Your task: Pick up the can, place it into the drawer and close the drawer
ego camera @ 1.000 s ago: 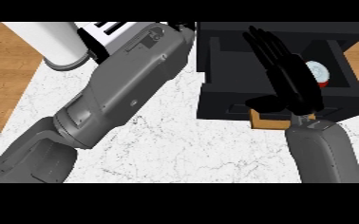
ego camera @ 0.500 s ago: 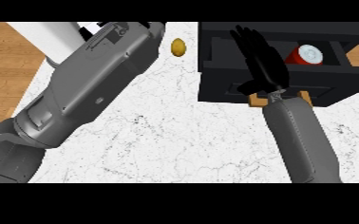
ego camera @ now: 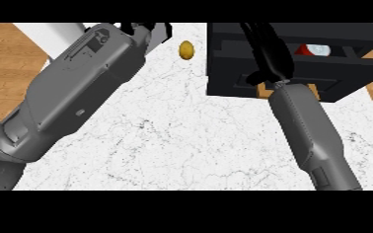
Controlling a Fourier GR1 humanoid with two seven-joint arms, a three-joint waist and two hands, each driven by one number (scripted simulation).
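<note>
- The left hand (ego camera: pixel 146 29) shows only as dark fingers at the top of the view, past the big grey forearm. Whether its fingers are apart or together I cannot tell. A second ago this forearm covered more of the middle of the counter (ego camera: pixel 182 143); it has since swung to the left.
- That swing has uncovered a small yellow-brown egg-shaped thing (ego camera: pixel 186 50) lying on the counter, between the left arm and the drawer.
- The drawer (ego camera: pixel 233 79) is a black open box at the upper right.
- The right hand (ego camera: pixel 271 54) lies over the drawer with fingers straight and together, holding nothing. It has shifted left across the drawer, off the can.
- The can (ego camera: pixel 313 50) lies inside the drawer, just right of the hand: red body, pale end showing.
- So placing looks done, and closing the drawer is likely what remains.
</note>
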